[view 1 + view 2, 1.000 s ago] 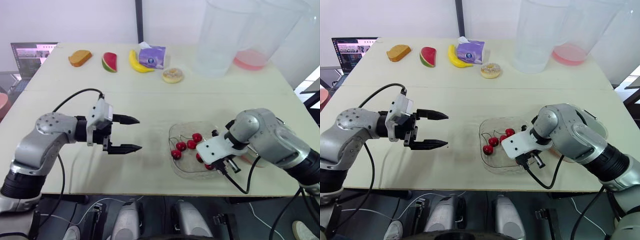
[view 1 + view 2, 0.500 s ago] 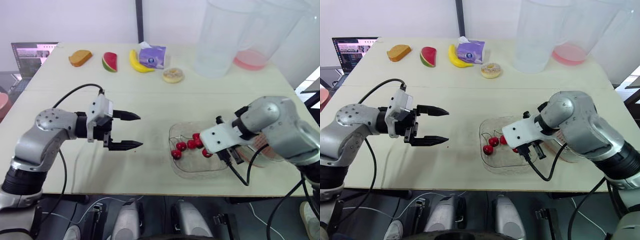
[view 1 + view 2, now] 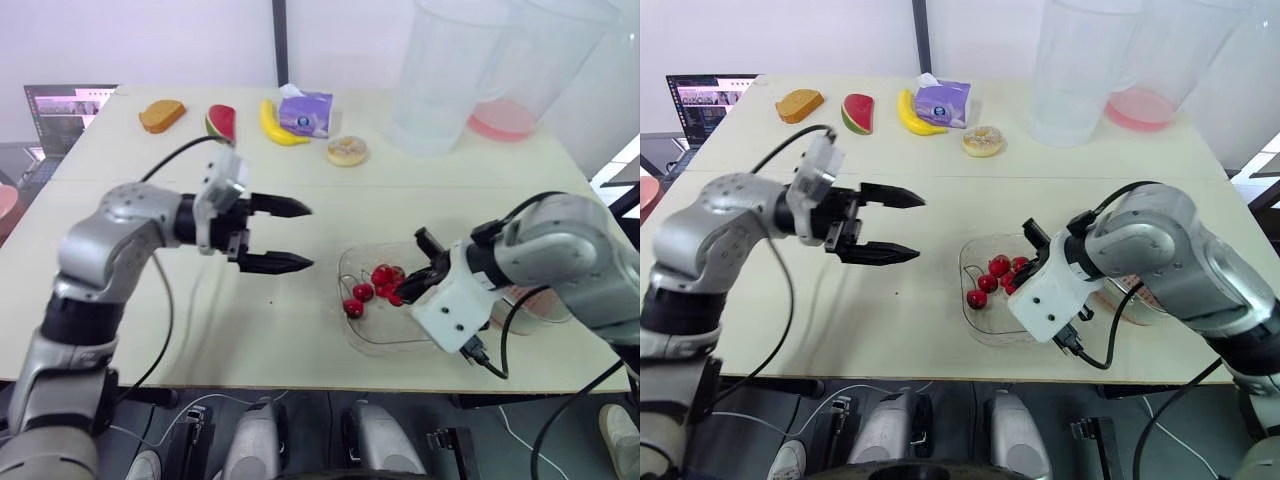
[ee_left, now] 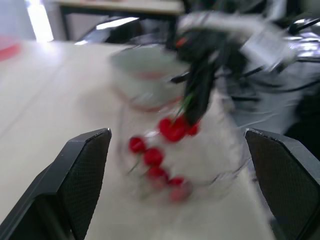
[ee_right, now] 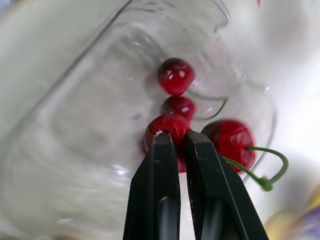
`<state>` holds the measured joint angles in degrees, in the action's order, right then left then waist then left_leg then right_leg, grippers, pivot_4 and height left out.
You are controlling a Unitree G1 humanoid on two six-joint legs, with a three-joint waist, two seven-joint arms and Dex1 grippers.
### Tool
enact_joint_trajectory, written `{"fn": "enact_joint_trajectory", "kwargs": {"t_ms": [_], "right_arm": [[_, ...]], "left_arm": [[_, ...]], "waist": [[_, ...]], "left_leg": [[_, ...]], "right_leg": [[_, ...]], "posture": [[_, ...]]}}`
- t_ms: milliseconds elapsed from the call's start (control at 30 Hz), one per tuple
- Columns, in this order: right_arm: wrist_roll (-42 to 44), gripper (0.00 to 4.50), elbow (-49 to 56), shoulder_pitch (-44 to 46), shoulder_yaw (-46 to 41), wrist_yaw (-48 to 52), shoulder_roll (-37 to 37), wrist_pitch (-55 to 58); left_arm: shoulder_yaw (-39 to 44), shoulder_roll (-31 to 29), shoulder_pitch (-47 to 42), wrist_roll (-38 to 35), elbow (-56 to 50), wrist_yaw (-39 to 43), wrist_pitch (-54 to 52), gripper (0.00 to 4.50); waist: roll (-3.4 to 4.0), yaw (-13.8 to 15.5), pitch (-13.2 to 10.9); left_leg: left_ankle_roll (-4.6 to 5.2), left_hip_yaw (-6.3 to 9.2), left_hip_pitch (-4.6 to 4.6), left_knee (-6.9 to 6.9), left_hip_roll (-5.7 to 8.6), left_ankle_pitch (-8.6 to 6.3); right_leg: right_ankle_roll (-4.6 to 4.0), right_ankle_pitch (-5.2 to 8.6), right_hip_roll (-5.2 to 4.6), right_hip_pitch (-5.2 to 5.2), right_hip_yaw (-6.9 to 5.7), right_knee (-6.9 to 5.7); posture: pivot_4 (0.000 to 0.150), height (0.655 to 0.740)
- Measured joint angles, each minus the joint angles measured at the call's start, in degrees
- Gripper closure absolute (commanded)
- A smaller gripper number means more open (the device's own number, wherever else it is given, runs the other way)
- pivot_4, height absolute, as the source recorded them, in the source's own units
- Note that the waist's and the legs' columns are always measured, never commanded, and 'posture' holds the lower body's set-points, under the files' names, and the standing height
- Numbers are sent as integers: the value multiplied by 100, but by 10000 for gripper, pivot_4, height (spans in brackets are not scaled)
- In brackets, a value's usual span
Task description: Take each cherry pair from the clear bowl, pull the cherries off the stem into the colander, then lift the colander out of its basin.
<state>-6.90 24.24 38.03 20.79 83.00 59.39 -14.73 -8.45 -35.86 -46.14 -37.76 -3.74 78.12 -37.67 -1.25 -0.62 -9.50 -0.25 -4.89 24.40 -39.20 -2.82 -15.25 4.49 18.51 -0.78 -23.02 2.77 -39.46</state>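
Note:
The clear bowl [image 3: 352, 335] sits near the table's front edge, with loose cherries [image 3: 353, 308] and green stems inside. My right gripper [image 3: 408, 284] hangs over the bowl's right half, shut on a cherry pair [image 3: 384, 276]. In the right wrist view its fingers [image 5: 162, 165] meet at one red cherry [image 5: 167, 126], and the second cherry [image 5: 231, 139] with its curled stem hangs beside them. My left gripper [image 3: 308, 237] is open and holds nothing, just left of the bowl and pointing at it. The colander in its basin [image 3: 535, 305] stands right of the bowl, mostly hidden by my right arm.
Along the back of the table lie toast [image 3: 160, 115], a watermelon slice [image 3: 219, 123], a banana [image 3: 272, 124], a purple packet [image 3: 304, 112] and a donut [image 3: 346, 150]. Two tall clear tubs [image 3: 445, 70] stand at the back right. A laptop [image 3: 62, 108] sits beyond the left edge.
My right gripper has turned and come up out of the bowl with a cherry pair. The left arm has swung right, bringing its open gripper close to the bowl.

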Motion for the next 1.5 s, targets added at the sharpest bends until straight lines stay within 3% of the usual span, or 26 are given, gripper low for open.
{"fn": "enact_joint_trajectory", "kwargs": {"t_ms": [133,367,700,800,1033,1500], "right_arm": [[-41,44716,-378,53,124,15,-42,-749],[-47,44716,-631,365,204,110,-201,-983],[-70,44716,-719,454,280,188,-275,-849],[-88,45000,-719,416,279,175,-270,-828],[-134,45000,-713,306,279,151,-272,-800],[-75,45000,-628,480,278,238,-320,-407]], "left_arm": [[-500,379,-460,276,751,568,187,0],[-1085,1294,-1263,975,2104,1299,982,0],[-1343,1854,-1293,1512,2739,1408,1582,0],[-1339,1940,-1292,1677,2828,1365,1713,8115],[-1340,2014,-1121,1987,2872,1298,1936,43683],[-1279,2116,-1125,2211,3054,1185,2039,44458]], "waist": [[1,-25,0],[4,-25,-1],[5,-16,-2],[5,-17,-2],[5,-17,-2],[5,-15,-2]], "left_leg": [[-6,-1,0,1,-5,4],[-4,-1,0,2,-6,3],[-3,-1,0,2,-6,2],[-3,0,0,2,-6,2],[-3,0,0,2,-6,2],[-3,0,0,2,-6,2]], "right_leg": [[0,0,6,-6,3,-1],[0,0,8,-8,6,-4],[0,0,4,-8,8,-6],[0,0,4,-8,8,-7],[0,0,4,-8,8,-9],[0,0,3,-8,8,-9]], "posture": [[1500,7400],[1500,7400],[1500,7400],[1500,7400],[1500,7400],[1500,7400]]}}
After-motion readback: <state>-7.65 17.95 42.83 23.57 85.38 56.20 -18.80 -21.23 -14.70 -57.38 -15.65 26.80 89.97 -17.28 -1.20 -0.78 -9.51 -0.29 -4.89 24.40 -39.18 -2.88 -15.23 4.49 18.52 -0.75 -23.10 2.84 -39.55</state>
